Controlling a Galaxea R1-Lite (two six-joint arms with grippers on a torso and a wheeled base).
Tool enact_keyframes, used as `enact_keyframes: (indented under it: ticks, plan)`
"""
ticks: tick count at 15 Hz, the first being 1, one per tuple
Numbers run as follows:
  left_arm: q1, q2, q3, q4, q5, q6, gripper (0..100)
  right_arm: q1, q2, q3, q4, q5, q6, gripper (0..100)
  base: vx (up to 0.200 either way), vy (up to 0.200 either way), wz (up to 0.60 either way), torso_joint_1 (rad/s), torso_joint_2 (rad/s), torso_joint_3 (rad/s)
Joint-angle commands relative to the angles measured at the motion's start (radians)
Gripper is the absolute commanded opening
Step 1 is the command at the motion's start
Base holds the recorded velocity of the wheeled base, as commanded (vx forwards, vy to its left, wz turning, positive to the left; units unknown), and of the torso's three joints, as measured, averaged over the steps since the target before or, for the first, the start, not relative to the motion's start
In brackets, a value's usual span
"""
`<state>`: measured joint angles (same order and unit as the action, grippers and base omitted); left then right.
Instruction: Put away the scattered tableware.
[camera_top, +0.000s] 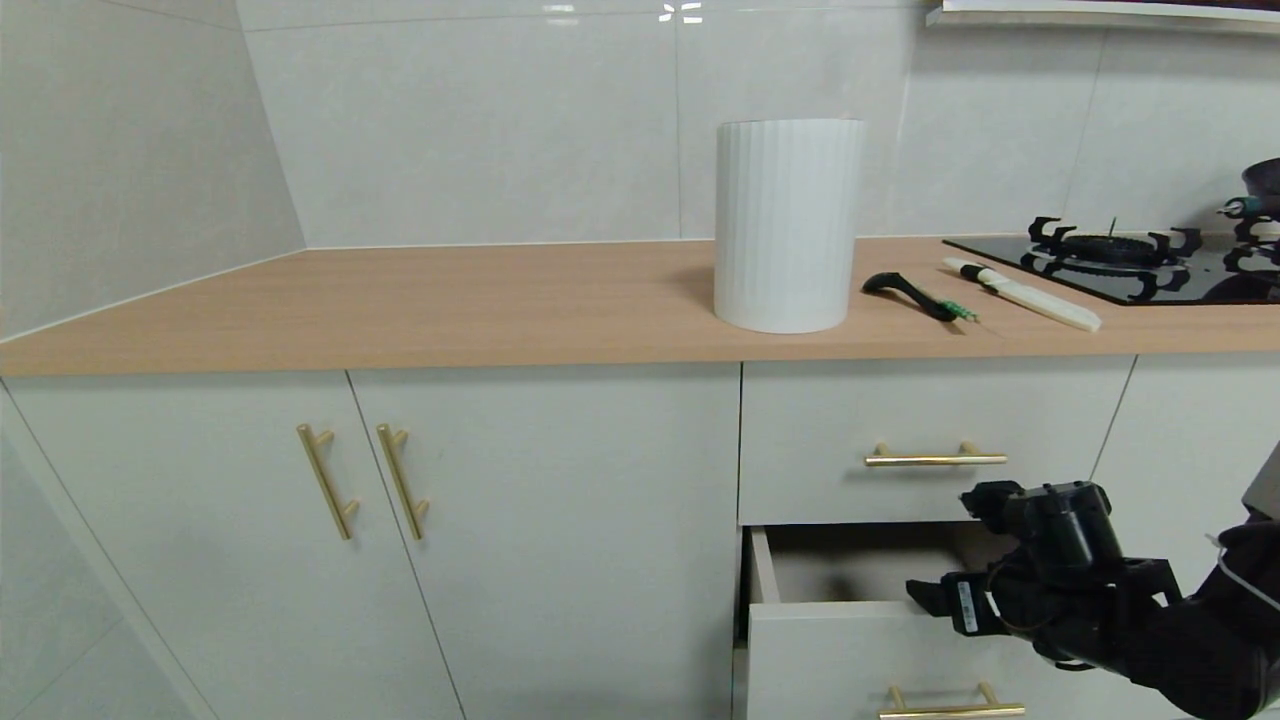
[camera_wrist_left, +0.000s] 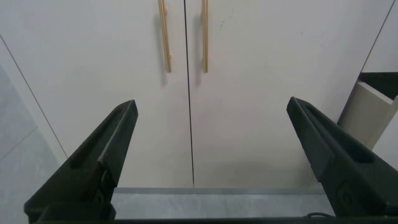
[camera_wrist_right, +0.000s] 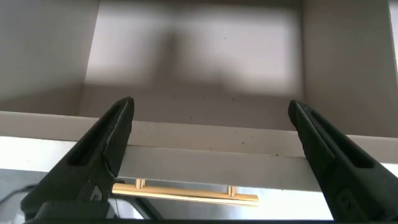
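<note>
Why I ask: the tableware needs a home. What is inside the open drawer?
The open drawer shows a bare pale floor and walls, lightly speckled; no items visible. Its front panel and the right gripper hide the nearest strip.

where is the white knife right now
Head view: the white knife lies on the right of the countertop, between the black-handled utensil and the gas hob.

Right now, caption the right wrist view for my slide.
Open black right gripper at the pulled-out white drawer with brass bar handle.
</note>
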<state>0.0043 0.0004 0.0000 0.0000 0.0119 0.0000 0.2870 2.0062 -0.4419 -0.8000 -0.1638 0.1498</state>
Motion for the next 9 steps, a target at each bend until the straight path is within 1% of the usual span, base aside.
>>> enact_keyframes:
  ticks: [1,2,9]
  plan:
    - [0.000,0.000,0.000,0.000,0.000,0.000,100,0.004,-0.046,0.003,0.042,0.000,-0.001,100,0.000,0.000,0.00,0.000,0.00,0.000]
    - [0.000,0.000,0.000,0.000,0.000,0.000,100,0.006,-0.073,-0.001,0.101,0.004,-0.003,100,0.000,0.000,0.00,0.000,0.00,0.000]
    - [0.000,0.000,0.000,0.000,0.000,0.000,100,0.009,-0.196,-0.003,0.311,0.024,-0.102,100,0.000,0.000,0.00,0.000,0.00,0.000]
